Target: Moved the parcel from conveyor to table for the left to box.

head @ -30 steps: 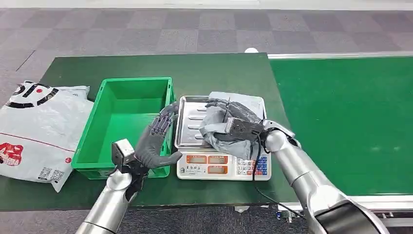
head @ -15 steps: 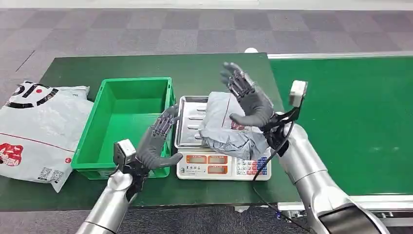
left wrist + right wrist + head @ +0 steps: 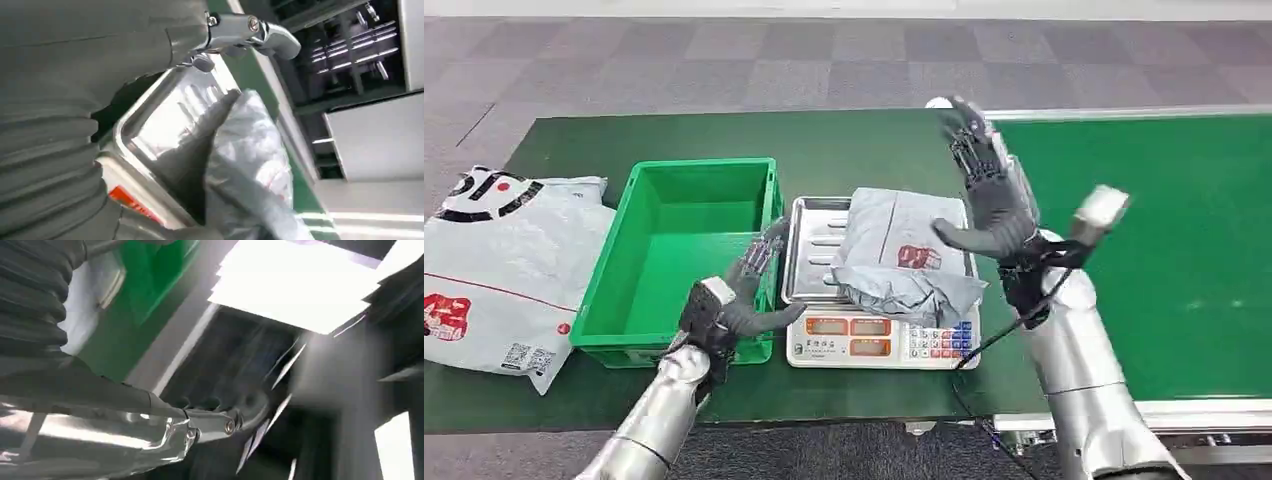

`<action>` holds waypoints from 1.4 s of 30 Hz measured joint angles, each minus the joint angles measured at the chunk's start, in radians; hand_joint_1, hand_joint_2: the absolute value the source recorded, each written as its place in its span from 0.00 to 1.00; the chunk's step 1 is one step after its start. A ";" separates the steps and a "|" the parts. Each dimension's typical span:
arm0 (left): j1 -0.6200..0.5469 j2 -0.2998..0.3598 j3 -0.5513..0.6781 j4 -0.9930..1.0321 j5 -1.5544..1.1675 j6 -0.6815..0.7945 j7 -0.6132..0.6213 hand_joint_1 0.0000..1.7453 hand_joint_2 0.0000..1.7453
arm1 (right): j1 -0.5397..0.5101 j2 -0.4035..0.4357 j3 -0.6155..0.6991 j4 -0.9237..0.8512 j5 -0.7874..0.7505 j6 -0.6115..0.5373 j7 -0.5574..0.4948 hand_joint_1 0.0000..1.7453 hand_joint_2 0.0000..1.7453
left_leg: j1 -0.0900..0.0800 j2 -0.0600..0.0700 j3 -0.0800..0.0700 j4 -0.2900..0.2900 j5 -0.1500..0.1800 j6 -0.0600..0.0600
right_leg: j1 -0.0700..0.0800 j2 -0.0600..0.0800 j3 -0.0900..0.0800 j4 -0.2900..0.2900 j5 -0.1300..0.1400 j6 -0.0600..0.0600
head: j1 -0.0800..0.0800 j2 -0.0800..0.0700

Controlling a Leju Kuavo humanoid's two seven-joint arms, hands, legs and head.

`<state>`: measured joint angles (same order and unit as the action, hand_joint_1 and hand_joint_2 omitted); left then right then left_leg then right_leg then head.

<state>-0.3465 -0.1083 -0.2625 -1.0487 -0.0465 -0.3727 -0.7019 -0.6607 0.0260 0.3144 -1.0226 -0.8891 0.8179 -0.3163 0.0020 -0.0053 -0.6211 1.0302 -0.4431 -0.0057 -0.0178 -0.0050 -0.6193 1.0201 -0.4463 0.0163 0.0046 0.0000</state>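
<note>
Head view shows the grey parcel [image 3: 902, 260] lying on the steel tray of the weighing scale [image 3: 879, 340], which stands on the green table [image 3: 844, 140] just beside the green crate [image 3: 679, 250]. Nothing is touching the parcel now. A second ago the right hand [image 3: 984, 195] lay on top of it, fingers wrapped over the crumpled wrap; half a second ago it had let go and was rising; now it is up and off to the conveyor side, fingers spread, palm bare, holding nothing. The parcel has settled a little flatter on the tray, its red label facing up.

The left hand [image 3: 744, 290] hovers at the crate's near right corner, close to the scale, fingers apart and gripping nothing. It has barely moved over that same second. From its own wrist camera the tray and the silvery parcel [image 3: 250, 150] sit right ahead of it.

To my eye the right arm's share is finished: the parcel is off the conveyor belt [image 3: 1144, 250] and set down where the left can reach it. What remains, I'd judge, is for the left hand to take the parcel off the tray and drop it in the crate. A large white printed bag [image 3: 494, 265] lies on the table on the far side of the crate, out of the way.
</note>
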 measured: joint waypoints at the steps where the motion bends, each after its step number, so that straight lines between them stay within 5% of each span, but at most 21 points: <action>1: 0.000 0.000 0.000 0.000 -0.001 0.001 0.000 0.00 1.00 | 0.002 0.000 -0.002 -0.003 -0.003 0.000 0.002 0.00 1.00 | 0.000 0.000 0.000 0.000 0.000 0.000 | 0.000 0.000 0.000 0.000 0.000 0.000 | 0.000 0.000; 2: -0.012 0.001 0.000 0.025 -0.034 0.051 0.014 0.00 1.00 | 0.033 -0.003 -0.050 -0.056 0.046 -0.005 -0.012 0.00 1.00 | 0.000 0.000 0.000 0.000 0.000 0.000 | 0.000 0.000 0.000 0.000 0.000 0.000 | 0.000 0.000; 3: -0.070 -0.014 0.006 0.177 -0.082 0.181 0.006 0.00 1.00 | 0.077 -0.003 -0.102 -0.141 0.476 -0.157 -0.228 0.00 1.00 | 0.000 -0.001 0.000 0.000 0.000 0.000 | 0.000 -0.001 0.000 0.000 0.000 0.000 | 0.000 0.000; 4: -0.113 -0.050 0.016 0.248 -0.117 0.197 0.002 0.00 1.00 | 0.126 0.000 -0.113 -0.246 1.041 -0.631 -0.273 0.00 1.00 | 0.000 -0.001 0.000 0.000 0.000 0.000 | 0.000 -0.002 0.001 0.000 0.000 0.000 | 0.000 0.000; 5: -0.149 -0.124 0.014 0.282 -0.179 0.198 0.019 0.00 1.00 | 0.162 0.014 -0.113 -0.333 1.090 -0.888 -0.274 0.00 1.00 | -0.001 -0.001 -0.001 0.000 0.000 0.001 | -0.001 -0.002 0.001 0.000 0.001 0.001 | 0.000 0.000; 12: -0.218 -0.202 -0.030 0.341 -0.262 0.207 0.071 0.00 1.00 | 0.179 0.016 -0.113 -0.364 1.048 -0.890 -0.275 0.00 1.00 | -0.002 -0.001 0.000 0.001 0.000 0.001 | -0.001 -0.002 0.000 0.000 0.000 0.001 | 0.000 0.000; 18: -0.316 -0.248 -0.249 0.457 -0.203 0.298 0.245 0.00 1.00 | 0.187 0.021 -0.113 -0.364 1.054 -0.933 -0.286 0.00 1.00 | -0.002 0.000 0.000 0.001 0.000 0.001 | -0.002 -0.001 0.000 0.000 0.001 0.001 | 0.000 0.000; 30: -0.374 -0.253 -0.598 0.572 -0.111 0.296 0.395 0.00 1.00 | 0.192 0.022 -0.113 -0.364 1.060 -0.934 -0.281 0.00 1.00 | -0.002 -0.001 0.000 0.000 0.000 0.001 | -0.001 -0.001 0.000 0.000 0.000 0.001 | 0.000 0.000; 42: -0.410 -0.253 -0.751 0.600 -0.098 0.349 0.451 0.00 1.00 | 0.211 0.022 -0.113 -0.366 1.064 -0.934 -0.277 0.00 1.00 | -0.002 -0.001 0.000 0.000 0.000 0.001 | -0.001 -0.001 0.001 0.000 0.000 0.001 | 0.000 0.000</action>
<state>-0.7566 -0.3616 -1.0132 -0.4486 -0.1446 -0.0236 -0.2514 -0.4495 0.0484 0.2018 -1.3882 0.1751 -0.1163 -0.5936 0.0002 -0.0062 -0.6211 1.0307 -0.4435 -0.0044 -0.0193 -0.0063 -0.6180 1.0198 -0.4459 0.0173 0.0042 0.0000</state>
